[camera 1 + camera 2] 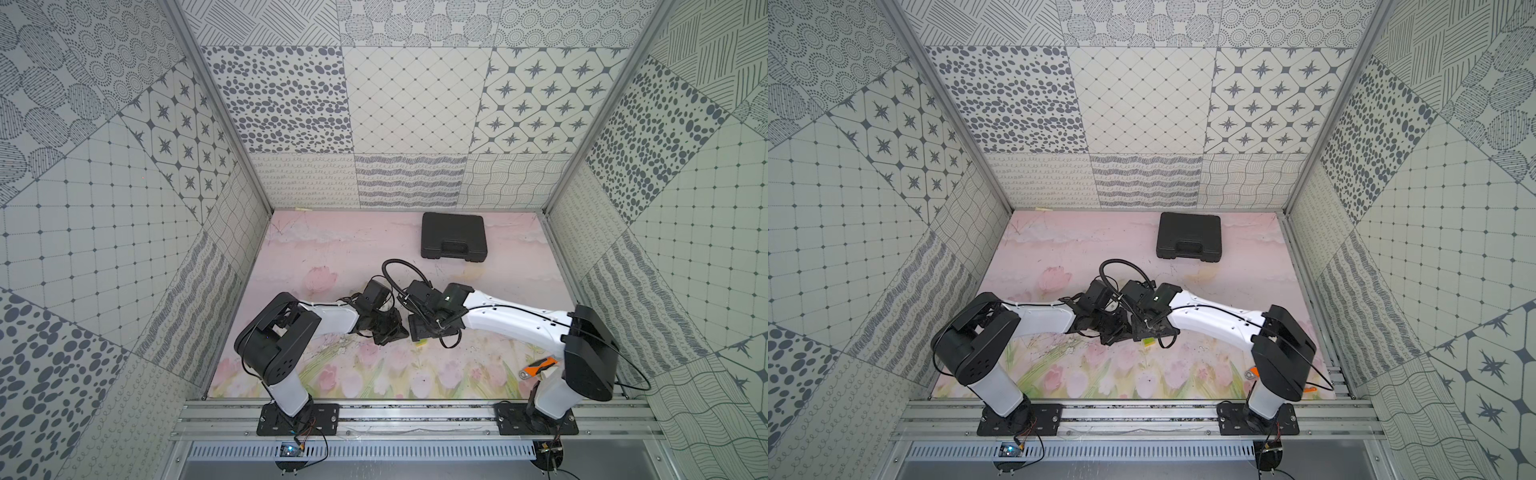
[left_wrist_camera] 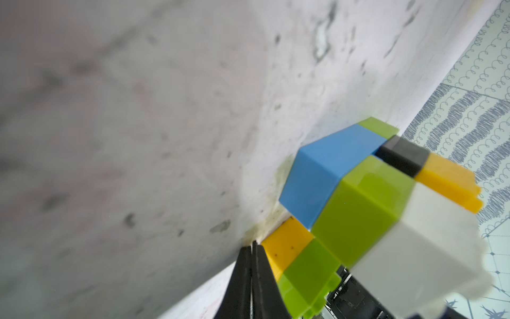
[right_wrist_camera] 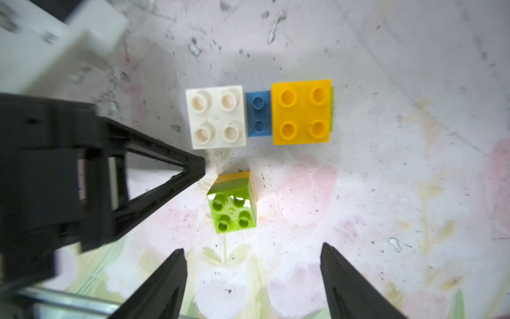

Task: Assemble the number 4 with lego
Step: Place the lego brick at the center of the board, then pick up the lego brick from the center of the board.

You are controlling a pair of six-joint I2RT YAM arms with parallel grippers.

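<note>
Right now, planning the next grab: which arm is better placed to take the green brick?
Right, probably. The right gripper is open, the green brick just ahead of its gap; the left gripper is shut, its tip beside the brick.

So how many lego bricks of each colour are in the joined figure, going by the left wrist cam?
green bricks: 2
yellow brick: 1
blue brick: 1
black brick: 1
white brick: 1
Total: 6
</note>
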